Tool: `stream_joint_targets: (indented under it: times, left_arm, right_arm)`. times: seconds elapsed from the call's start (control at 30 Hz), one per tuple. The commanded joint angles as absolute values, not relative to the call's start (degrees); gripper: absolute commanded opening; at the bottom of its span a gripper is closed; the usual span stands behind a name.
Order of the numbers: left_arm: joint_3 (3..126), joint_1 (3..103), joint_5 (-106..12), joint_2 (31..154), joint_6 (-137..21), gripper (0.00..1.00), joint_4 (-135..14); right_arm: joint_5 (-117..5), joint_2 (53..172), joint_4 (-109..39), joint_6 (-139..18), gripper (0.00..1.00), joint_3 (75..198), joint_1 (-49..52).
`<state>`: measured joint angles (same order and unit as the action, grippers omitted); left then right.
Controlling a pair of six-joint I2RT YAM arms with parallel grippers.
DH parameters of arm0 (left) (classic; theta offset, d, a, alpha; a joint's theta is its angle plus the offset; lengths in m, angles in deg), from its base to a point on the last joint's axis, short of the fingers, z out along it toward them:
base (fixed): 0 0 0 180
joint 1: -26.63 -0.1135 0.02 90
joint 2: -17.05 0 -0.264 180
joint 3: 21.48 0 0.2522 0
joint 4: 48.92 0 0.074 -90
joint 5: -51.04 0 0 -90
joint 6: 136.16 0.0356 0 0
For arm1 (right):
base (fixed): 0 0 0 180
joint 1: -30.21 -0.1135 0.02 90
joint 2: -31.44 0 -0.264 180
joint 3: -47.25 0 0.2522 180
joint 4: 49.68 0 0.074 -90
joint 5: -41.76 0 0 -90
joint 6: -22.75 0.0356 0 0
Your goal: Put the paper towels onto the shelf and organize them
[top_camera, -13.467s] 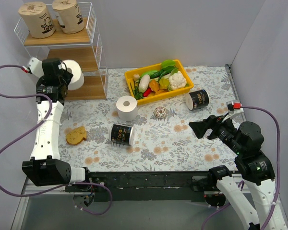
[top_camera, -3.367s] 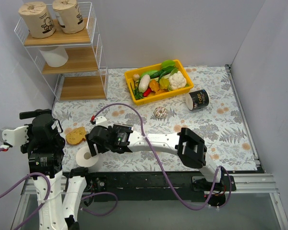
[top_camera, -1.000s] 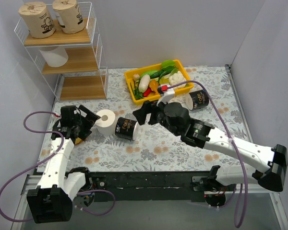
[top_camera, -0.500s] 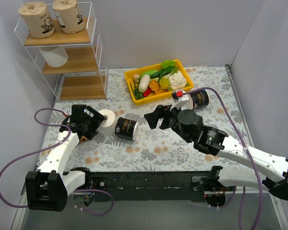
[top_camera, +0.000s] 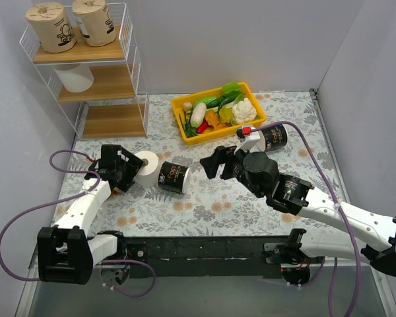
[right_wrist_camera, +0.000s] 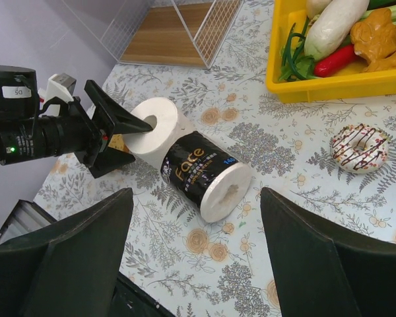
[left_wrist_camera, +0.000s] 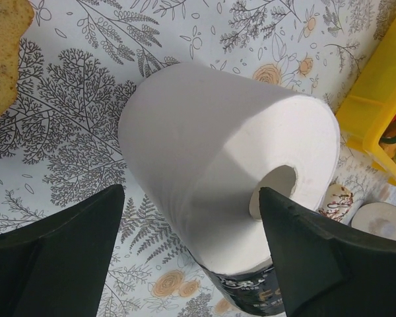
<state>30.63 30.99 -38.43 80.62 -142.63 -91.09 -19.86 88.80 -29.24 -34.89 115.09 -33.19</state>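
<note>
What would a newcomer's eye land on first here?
The left gripper straddles a white paper towel roll left of centre, a black-wrapped roll against it. A yellow bin of vegetables sits at the back, and two tan rolls top the wire shelf far left.

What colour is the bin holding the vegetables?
The bin is bright yellow, clearest in the top external view.

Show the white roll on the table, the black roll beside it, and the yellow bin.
white roll (left_wrist_camera: 211,145), left wrist view, side.
black roll (right_wrist_camera: 191,165), right wrist view, wrap.
yellow bin (right_wrist_camera: 330,82), right wrist view, near wall.
</note>
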Motion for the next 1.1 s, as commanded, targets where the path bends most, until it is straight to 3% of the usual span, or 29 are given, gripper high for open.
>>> stream_joint_targets:
  times: [0.0,0.1,0.33,0.67,1.07]
  left_arm:
    - [29.64,31.29,-37.55,81.12,-142.67,0.81,-88.79]
    - [29.63,31.29,-38.34,82.26,-142.84,0.79,-88.00]
    - [31.48,31.20,-38.35,81.22,-142.84,0.61,-89.31]
    - [42.46,31.29,-30.62,76.30,-144.95,0.38,-101.08]
    - [68.71,30.94,-15.15,81.29,-144.33,0.39,-108.56]
  right_arm:
    - [-18.80,89.00,-31.08,-35.26,0.85,115.15,-33.34]
    - [-18.98,89.53,-31.35,-35.26,0.85,115.06,-33.34]
    - [-19.33,89.89,-31.44,-35.17,0.85,114.80,-33.43]
    - [-19.06,87.52,-30.82,-34.99,0.85,113.48,-33.34]
    - [-18.89,83.04,-27.75,-34.38,0.85,112.86,-33.34]
